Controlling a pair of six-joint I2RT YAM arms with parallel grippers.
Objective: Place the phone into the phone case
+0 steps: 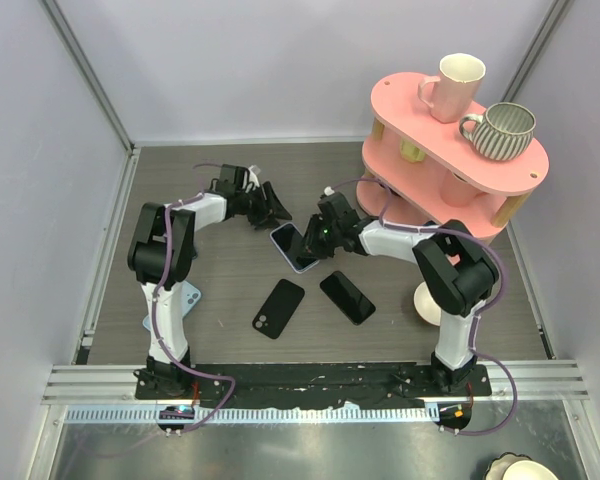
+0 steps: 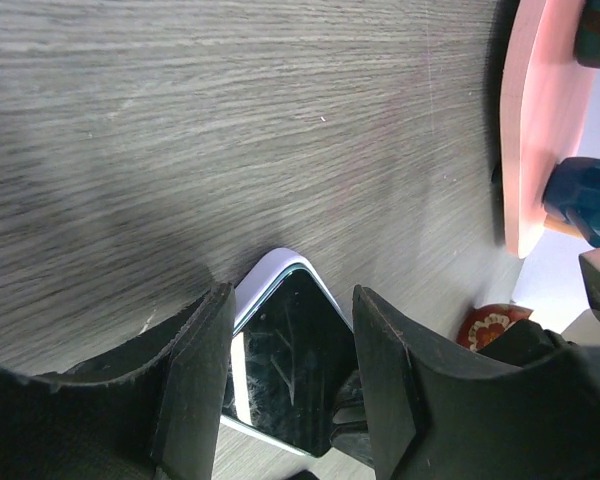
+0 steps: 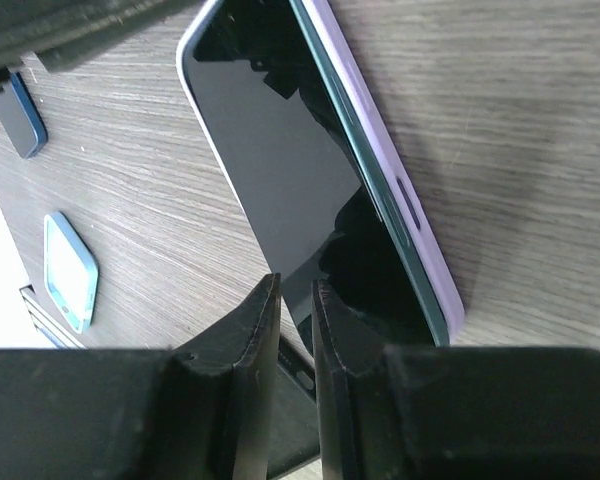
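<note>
The phone [image 3: 270, 150] is lying tilted, half-seated in the lavender case [image 3: 423, 240] at mid-desk [image 2: 180, 120], the left tool [image 2: 292, 300] straddling its corner with fingers apart, the right tool [image 3: 295, 290] seemingly pinching its edge, so seating is progressing, likely needing a downward press.

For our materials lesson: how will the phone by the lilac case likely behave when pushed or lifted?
The phone is probably stiff: it is a thin flat slab. Its glossy face shows reflections, so likely slippery. Flat, it should slide, not roll.
</note>
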